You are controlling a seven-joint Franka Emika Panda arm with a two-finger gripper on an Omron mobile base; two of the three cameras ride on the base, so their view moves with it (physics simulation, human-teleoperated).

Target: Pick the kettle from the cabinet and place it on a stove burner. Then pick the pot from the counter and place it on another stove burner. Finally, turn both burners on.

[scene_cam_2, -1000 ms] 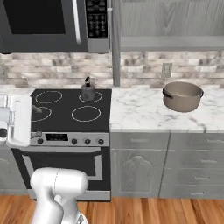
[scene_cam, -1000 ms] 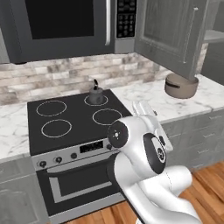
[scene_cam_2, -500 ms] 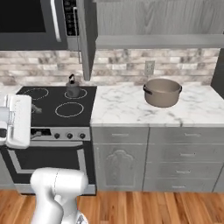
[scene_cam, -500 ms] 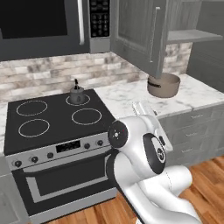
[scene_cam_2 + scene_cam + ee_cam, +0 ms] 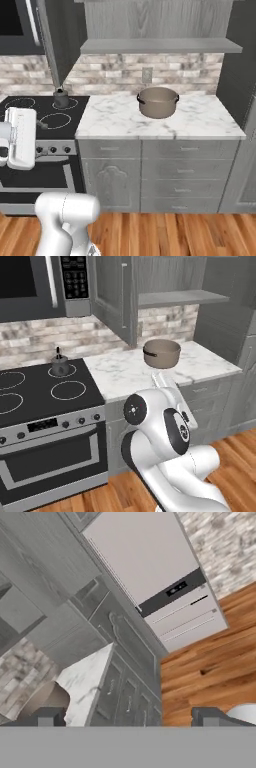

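Note:
The small dark kettle (image 5: 60, 364) (image 5: 61, 97) stands on the back right burner (image 5: 64, 370) of the black stovetop (image 5: 35, 391). On the white marble counter (image 5: 130, 373) (image 5: 195, 122) to the right sits the wide tan pot (image 5: 161, 352) (image 5: 158, 102), under the open grey cabinet (image 5: 175, 298) (image 5: 160, 46). In the hand view my gripper (image 5: 127, 717) is open with nothing between its tips. It hangs in front of the counter, away from the pot (image 5: 42, 699), which shows at that view's lower left.
The cabinet door (image 5: 117, 296) (image 5: 52, 40) stands swung out above the seam between stove and counter. A microwave (image 5: 35, 281) hangs over the stove. Grey drawer fronts (image 5: 185, 170) run below the counter, with wood floor (image 5: 175, 235) in front.
The whole picture has slid left: the base has driven to the right, from the stove towards the counter with the pot. The kettle stays on its burner. The gripper stays open.

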